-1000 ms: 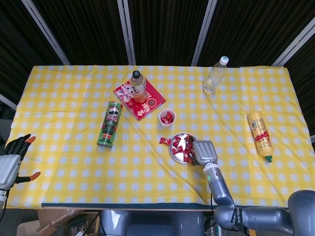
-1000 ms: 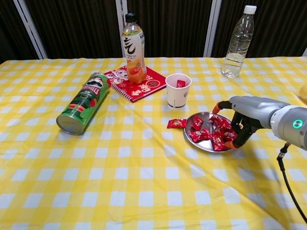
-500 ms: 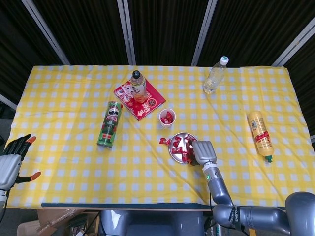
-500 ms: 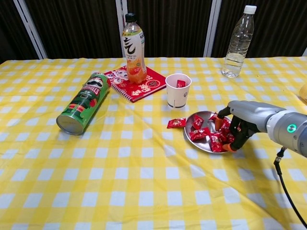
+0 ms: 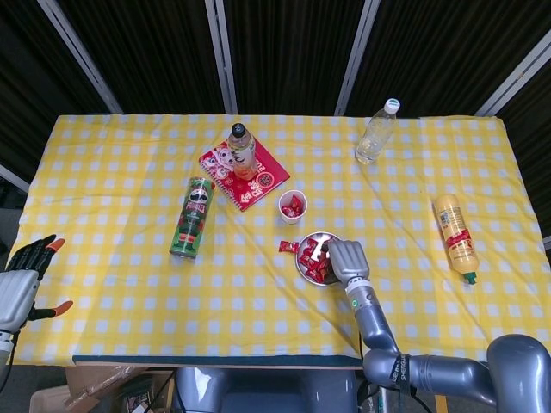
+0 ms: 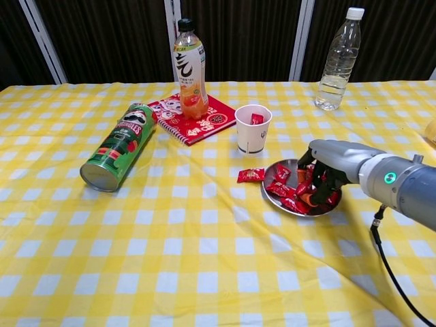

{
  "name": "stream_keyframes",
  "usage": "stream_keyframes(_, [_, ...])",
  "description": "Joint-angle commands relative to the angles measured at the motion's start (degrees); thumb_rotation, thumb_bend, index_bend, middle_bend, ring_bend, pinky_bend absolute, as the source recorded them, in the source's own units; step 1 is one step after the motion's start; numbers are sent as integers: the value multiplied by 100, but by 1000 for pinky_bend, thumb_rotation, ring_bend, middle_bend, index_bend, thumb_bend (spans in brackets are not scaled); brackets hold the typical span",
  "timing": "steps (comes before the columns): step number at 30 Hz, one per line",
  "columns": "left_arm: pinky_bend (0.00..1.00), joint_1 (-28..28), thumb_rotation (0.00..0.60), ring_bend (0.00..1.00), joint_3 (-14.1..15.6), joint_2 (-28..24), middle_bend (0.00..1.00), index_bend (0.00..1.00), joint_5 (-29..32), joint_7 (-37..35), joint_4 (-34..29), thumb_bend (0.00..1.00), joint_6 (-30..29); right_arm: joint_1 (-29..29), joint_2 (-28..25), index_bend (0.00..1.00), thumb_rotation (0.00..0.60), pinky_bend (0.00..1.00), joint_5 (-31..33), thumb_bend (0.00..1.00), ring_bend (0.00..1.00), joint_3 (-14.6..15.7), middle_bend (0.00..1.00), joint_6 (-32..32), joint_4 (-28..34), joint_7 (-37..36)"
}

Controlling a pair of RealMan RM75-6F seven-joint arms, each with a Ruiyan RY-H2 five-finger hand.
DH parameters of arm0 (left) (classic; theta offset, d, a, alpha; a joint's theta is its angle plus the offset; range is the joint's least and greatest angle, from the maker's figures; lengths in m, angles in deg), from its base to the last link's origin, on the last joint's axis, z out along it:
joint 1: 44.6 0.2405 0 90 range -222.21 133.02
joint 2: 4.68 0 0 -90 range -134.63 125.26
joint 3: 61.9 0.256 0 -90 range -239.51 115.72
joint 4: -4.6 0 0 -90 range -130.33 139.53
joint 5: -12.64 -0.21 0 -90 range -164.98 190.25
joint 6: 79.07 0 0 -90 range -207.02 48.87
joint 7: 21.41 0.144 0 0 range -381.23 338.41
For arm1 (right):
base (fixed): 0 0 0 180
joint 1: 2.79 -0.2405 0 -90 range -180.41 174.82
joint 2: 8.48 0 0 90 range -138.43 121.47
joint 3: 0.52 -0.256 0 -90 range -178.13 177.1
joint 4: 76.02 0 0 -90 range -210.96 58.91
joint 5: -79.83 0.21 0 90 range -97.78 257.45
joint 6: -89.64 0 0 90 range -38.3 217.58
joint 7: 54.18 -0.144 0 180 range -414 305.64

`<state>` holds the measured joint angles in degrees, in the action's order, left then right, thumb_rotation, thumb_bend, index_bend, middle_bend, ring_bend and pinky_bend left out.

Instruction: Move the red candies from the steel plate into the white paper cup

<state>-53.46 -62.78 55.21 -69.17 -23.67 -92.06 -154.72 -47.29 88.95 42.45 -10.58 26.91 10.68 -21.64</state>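
Head view: right hand (image 5: 342, 259) over steel plate (image 5: 302, 264) of red candies (image 5: 312, 255); grip unclear. Left hand (image 5: 19, 284) idle, fingers spread.

Chest view: fingers curled into the pile — wrappers light, crinkly, slippery; pinch a flat sealed end. White paper cup (image 6: 253, 129) near.

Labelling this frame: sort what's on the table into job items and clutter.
Job: red candies, steel plate, white paper cup, right hand.
Clutter: chips can, notebook, orange drink bottle, water bottle, yellow bottle.

Steel plate (image 6: 271, 196) shiny metal; candies (image 6: 283, 187) in glossy red wrappers; cup (image 6: 253, 129) matt white paper; desk cloth (image 6: 170, 259) matt checked fabric; right hand (image 6: 320, 170) smooth grey metal.
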Motion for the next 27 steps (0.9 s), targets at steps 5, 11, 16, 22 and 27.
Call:
stream_keyframes(5, [0, -4, 600, 0, -6, -8, 0, 0, 27, -12, -14, 18, 16, -89, -89, 627, 600, 925, -71, 612, 897, -216, 815, -77, 186, 95])
stream_keyframes(11, [0, 1, 600, 0, -2, -16, 0, 0, 32, -37, -22, 18, 21, -170, -391, 627, 600, 925, -133, 613, 897, -452, 815, -282, 620, 293])
stream_keyframes(16, [0, -8, 600, 0, -1, -27, 0, 0, 56, -44, -44, 18, 55, -291, -598, 627, 600, 924, -29, 612, 897, -745, 815, -319, 795, 375])
stream_keyframes(22, [0, -27, 600, 0, -10, -31, 0, 0, 104, -1, -71, 18, 100, -620, -616, 627, 600, 925, 221, 613, 897, -1125, 815, -59, 513, 403])
stream_keyframes(27, [0, -54, 600, 0, -20, -16, 0, 0, 163, 43, -78, 18, 163, -958, -462, 626, 600, 925, 485, 613, 897, -1320, 815, 274, 13, 431])
